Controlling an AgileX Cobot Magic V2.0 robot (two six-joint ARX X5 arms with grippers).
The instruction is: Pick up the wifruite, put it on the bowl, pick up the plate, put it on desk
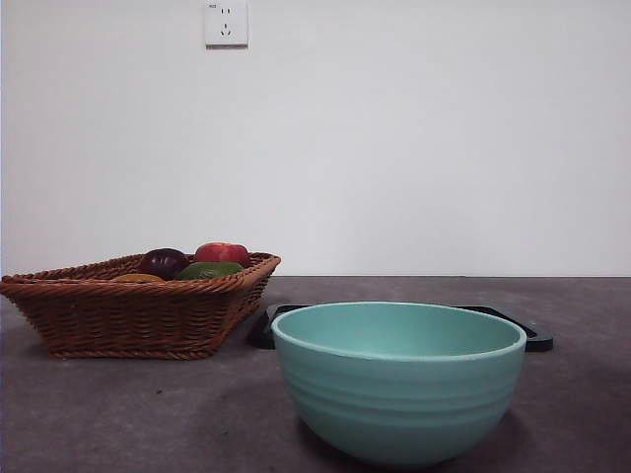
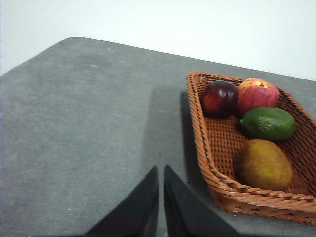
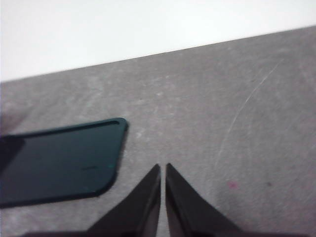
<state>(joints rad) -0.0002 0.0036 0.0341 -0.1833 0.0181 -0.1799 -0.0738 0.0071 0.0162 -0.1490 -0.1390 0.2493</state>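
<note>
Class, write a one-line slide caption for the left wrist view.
Shut left claw over the grey desk beside a woven brown wicker basket holding a dull brown-orange oval fruit.

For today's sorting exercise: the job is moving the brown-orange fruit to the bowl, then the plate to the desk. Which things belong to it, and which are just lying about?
Job: oval brown-orange fruit; mint-green ceramic bowl; flat dark plate; grey desk.

Lying about: wicker basket; red apple; dark purple fruit; green avocado; wall socket.

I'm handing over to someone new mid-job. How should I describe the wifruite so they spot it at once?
Find the brown wicker basket on the grey desk; four fruits lie inside. The wifruite is the oval one with dull brown-orange skin, next to the green fruit. The other two are a red fruit and a dark purple fruit.
</note>
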